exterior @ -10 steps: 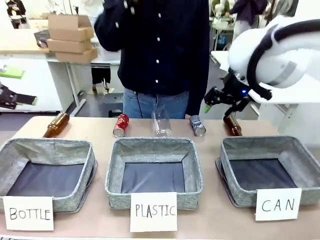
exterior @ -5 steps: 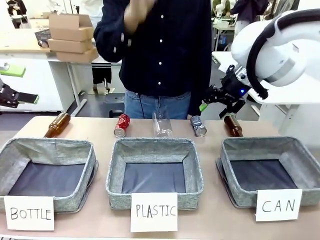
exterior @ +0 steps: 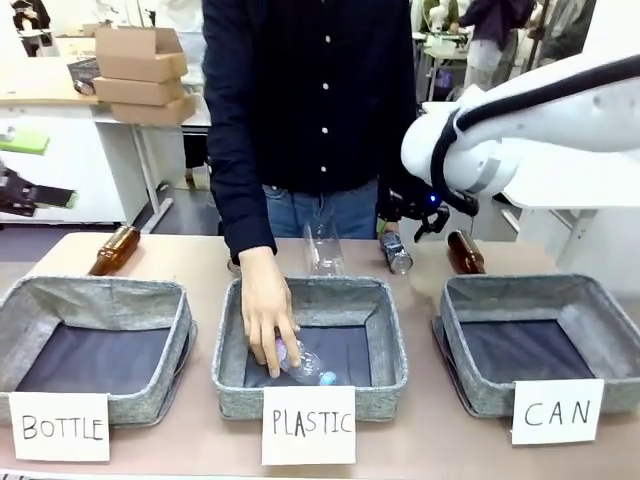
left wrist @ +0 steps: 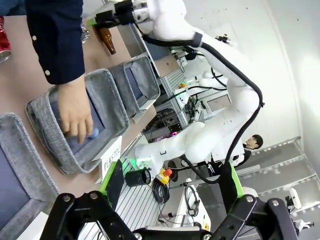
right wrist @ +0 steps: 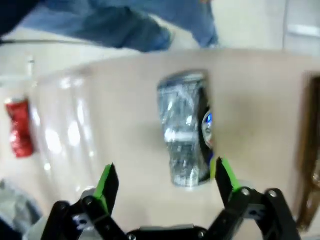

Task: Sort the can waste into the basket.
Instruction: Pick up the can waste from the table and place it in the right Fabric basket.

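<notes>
On the near half of the table [exterior: 420,432], three grey fabric bins in a row, each fronted by a white hand-lettered card: "BOTTLE" card [exterior: 58,427] at left, "PLASTIC" card [exterior: 310,424] in the middle, "CAN" card [exterior: 556,410] at right. In the CAN basket [exterior: 540,288], bare dark lining; likewise in the BOTTLE bin [exterior: 100,292]. In the PLASTIC bin [exterior: 312,290], a clear plastic bottle [exterior: 305,365] lying on the lining under a person's hand [exterior: 265,322].

Beyond the bins, lying on the tabletop: a brown glass bottle [exterior: 112,250] at far left, a second clear plastic bottle [exterior: 322,250], the dark can [exterior: 395,252] with print too blurred to read, a second brown glass bottle [exterior: 465,252]. Off past the clear bottle in the right wrist view, the red can [right wrist: 20,127].

Right gripper [right wrist: 165,185] released, fingers spread, aimed at the dark can, seen between its green pads; contact impossible to tell. Left gripper [left wrist: 170,182] spread wide too, gripping nothing, away from the bins.
</notes>
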Controlling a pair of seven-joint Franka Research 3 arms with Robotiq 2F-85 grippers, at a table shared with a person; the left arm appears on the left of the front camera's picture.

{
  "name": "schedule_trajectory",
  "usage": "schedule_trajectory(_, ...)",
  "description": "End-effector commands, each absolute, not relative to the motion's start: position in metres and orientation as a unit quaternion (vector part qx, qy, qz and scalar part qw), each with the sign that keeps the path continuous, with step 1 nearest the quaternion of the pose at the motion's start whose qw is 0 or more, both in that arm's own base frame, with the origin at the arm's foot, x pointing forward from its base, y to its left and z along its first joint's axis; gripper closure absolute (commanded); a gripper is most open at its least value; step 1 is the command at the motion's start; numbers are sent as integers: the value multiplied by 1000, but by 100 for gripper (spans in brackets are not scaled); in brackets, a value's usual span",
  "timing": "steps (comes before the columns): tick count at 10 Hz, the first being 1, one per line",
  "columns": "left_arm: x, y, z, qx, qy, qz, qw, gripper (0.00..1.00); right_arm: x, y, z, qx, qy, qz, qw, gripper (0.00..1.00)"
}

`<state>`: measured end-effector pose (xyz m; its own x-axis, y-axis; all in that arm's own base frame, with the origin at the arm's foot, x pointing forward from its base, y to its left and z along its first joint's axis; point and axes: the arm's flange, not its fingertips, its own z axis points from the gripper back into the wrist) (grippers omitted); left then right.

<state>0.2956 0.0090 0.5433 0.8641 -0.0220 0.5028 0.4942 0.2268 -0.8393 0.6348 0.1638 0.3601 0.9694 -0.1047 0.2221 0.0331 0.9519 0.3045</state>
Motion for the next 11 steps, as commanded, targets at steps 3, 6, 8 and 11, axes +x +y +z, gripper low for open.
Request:
schedule_trajectory(3, 296, 7, 545, -603, -206, -179, 749, 0, 673, 190, 337, 75, -90, -17, 993, 0)
schedule_trajectory(6, 296, 7, 545, -603, -206, -179, 749, 0, 671, 193, 315, 29, -67, -5, 997, 0)
schedule_trajectory(8, 296, 7, 545, -603, -206, -179, 749, 0, 669, 192, 317, 6, -63, 8, 998, 0)
schedule_trajectory(11, 296, 7, 545, -603, -206, -179, 749, 0, 667, 197, 315, -4, -73, 24, 997, 79)
